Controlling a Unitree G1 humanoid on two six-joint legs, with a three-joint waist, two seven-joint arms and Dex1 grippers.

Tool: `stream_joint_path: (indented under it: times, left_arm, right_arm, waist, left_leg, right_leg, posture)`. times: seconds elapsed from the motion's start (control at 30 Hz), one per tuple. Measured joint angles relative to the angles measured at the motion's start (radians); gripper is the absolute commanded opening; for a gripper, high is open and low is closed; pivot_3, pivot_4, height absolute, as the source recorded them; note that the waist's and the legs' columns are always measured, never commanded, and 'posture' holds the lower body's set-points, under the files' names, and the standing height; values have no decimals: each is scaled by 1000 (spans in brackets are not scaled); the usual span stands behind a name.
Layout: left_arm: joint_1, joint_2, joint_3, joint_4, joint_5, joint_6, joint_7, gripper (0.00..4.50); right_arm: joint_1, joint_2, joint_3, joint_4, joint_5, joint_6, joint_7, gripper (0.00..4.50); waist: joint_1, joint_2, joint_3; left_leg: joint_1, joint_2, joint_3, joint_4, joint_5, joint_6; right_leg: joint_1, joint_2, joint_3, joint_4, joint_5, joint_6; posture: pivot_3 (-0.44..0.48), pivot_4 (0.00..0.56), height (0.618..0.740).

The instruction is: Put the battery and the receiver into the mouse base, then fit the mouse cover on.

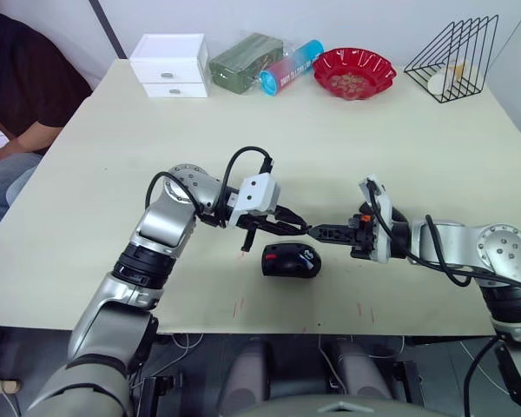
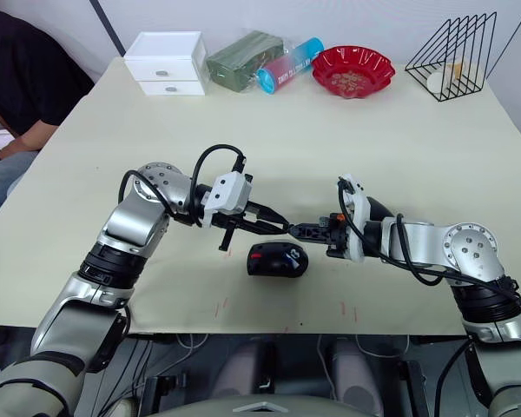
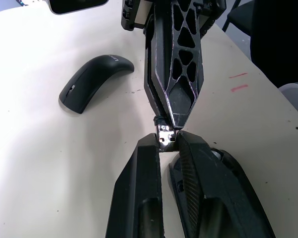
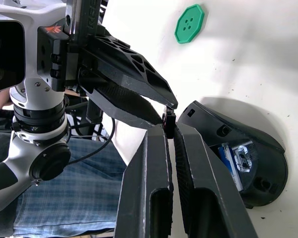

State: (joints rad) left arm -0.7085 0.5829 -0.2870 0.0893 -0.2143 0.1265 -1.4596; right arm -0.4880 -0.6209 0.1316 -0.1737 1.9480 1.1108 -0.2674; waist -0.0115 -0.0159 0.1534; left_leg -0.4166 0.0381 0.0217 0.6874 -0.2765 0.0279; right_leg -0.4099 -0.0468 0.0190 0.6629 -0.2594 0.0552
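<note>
Meeting tip to tip above the cream bench (image 1: 87, 191), the left pincer (image 1: 302, 229) and right pincer (image 1: 316, 232) both pinch the tiny greyish rectangular receiver (image 3: 164, 136), each closed narrowly on it. Just below them sits the black oval mouse base (image 1: 291, 261), a blue-ended battery (image 4: 234, 159) in its compartment. Apart on the bench lies the glossy black curved mouse cover (image 3: 92, 81).

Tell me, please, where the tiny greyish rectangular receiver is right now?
The tiny greyish receiver is pinched in mid-air between the meeting tips of the left gripper and right gripper, just above the open black mouse base near the table's front edge.
</note>
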Motion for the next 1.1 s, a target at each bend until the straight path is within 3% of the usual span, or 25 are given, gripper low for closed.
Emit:
stream_joint_path:
  times: [0.77, 0.9, 1.1]
  left_arm:
    - [0, -5, 0, 0, 7, -5, 0, 50]
    - [0, -8, -10, 0, 15, -5, -1, 50]
    - [0, -10, -17, 0, 15, -6, -1, 50]
  right_arm:
    - [0, -5, 0, -1, 0, 0, 1, 46]
    - [-12, -8, 0, -3, 0, 1, 13, 1286]
    - [-14, -16, 0, -5, -1, 1, 19, 1286]
  waist:
    - [0, 0, 0]
    - [0, 0, 0]
    - [0, 0, 0]
  left_leg:
    - [0, 0, 0, 0, 0, 0]
    - [0, 0, 0, 0, 0, 0]
    - [0, 0, 0, 0, 0, 0]
  right_leg:
    - [0, 0, 0, 0, 0, 0]
    - [0, 0, 0, 0, 0, 0]
    - [0, 0, 0, 0, 0, 0]
  posture:
    - [0, 150, 740]
    - [0, 150, 740]
    - [0, 150, 740]
